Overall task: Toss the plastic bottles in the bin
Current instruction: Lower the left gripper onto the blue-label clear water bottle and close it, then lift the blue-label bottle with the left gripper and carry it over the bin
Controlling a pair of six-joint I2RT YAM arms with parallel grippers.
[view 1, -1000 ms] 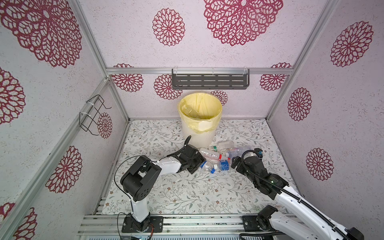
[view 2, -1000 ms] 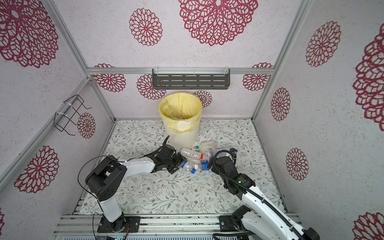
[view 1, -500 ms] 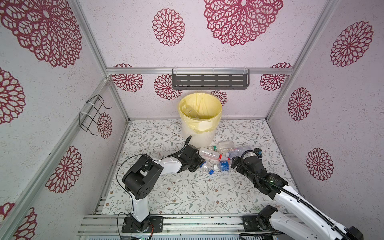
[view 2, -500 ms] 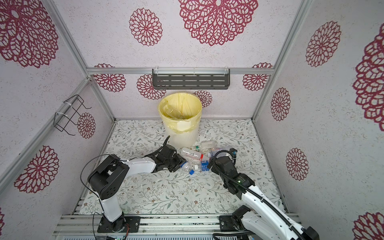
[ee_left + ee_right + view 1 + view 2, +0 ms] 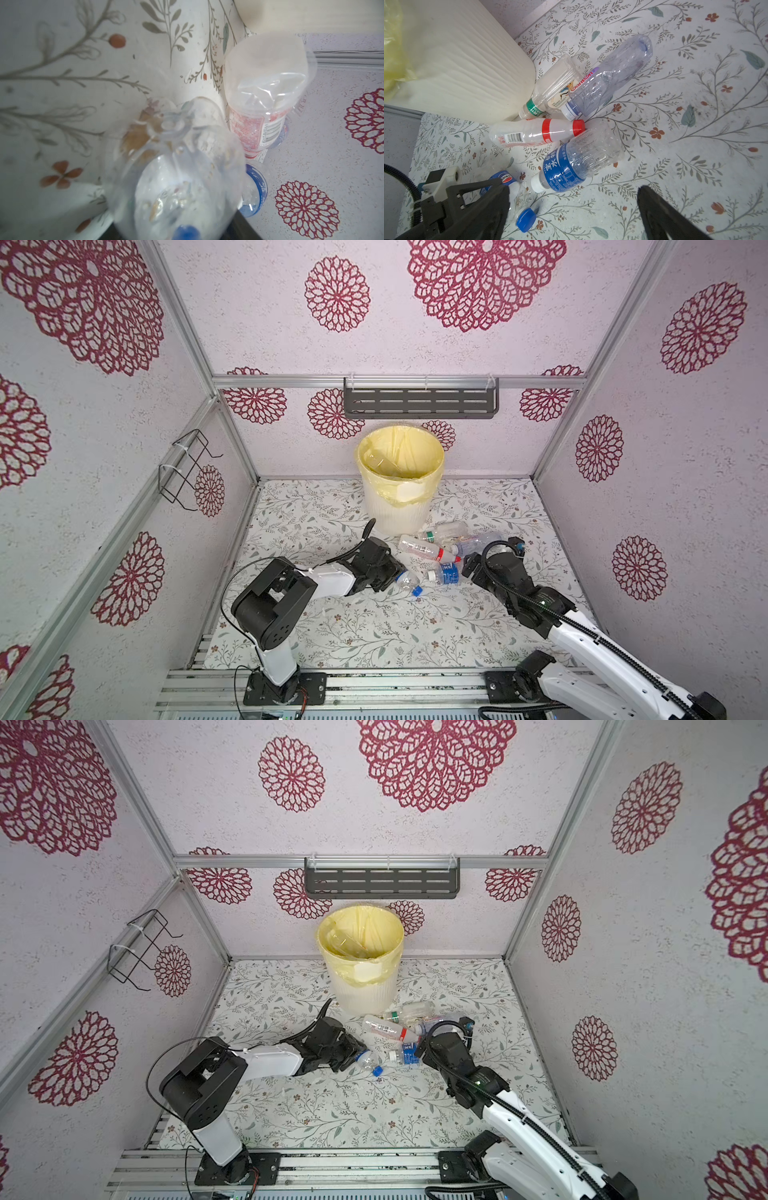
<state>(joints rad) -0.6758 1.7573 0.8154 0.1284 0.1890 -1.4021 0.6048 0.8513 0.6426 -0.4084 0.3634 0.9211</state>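
My left gripper (image 5: 388,572) is closing on a clear bottle with a blue cap (image 5: 407,583), low over the floor. That bottle (image 5: 176,176) fills the left wrist view and hides the jaws. My right gripper (image 5: 468,568) stands open beside a blue-labelled bottle (image 5: 571,164), holding nothing. Beyond it lie a red-capped bottle (image 5: 535,133), a green-labelled bottle (image 5: 550,91) and a clear purple-tinted bottle (image 5: 608,76), all near the foot of the bin (image 5: 399,510). The cream ribbed bin has a yellow bag (image 5: 361,928), and a clear bottle (image 5: 376,460) lies inside.
A dark slotted shelf (image 5: 419,402) hangs on the back wall above the bin, and a wire rack (image 5: 187,468) on the left wall. Patterned walls close in three sides. The flowered floor (image 5: 353,635) runs to a metal rail at the front.
My left gripper has begun closing on the blue-capped bottle and moved slightly. The right arm has stayed still and open.
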